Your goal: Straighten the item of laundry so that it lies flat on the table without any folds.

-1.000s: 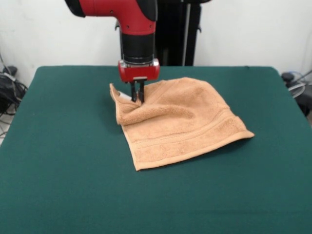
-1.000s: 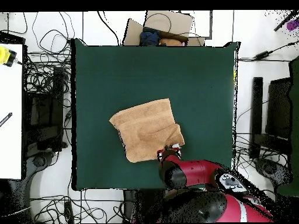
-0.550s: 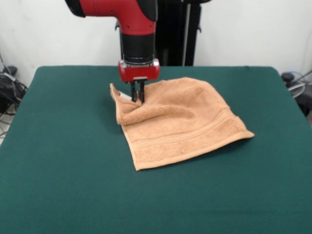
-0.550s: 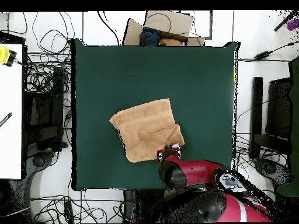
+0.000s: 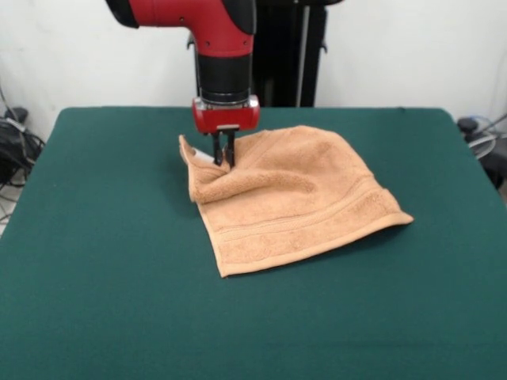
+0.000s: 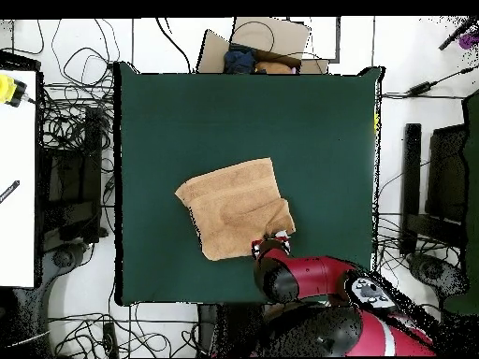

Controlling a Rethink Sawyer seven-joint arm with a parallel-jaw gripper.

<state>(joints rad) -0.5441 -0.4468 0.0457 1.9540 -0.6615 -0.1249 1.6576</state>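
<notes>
Tangled black cables (image 6: 70, 140) cover the white floor (image 6: 416, 56) (mostly on the overhead view's left side); a cardboard box (image 6: 267, 37) sits at the top edge.

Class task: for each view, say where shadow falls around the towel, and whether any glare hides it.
Front view: soft shadow under the towel's raised fold beside the gripper; no glare on the table. Overhead view: flat, even light; no distinct shadow or glare around the towel.
</notes>
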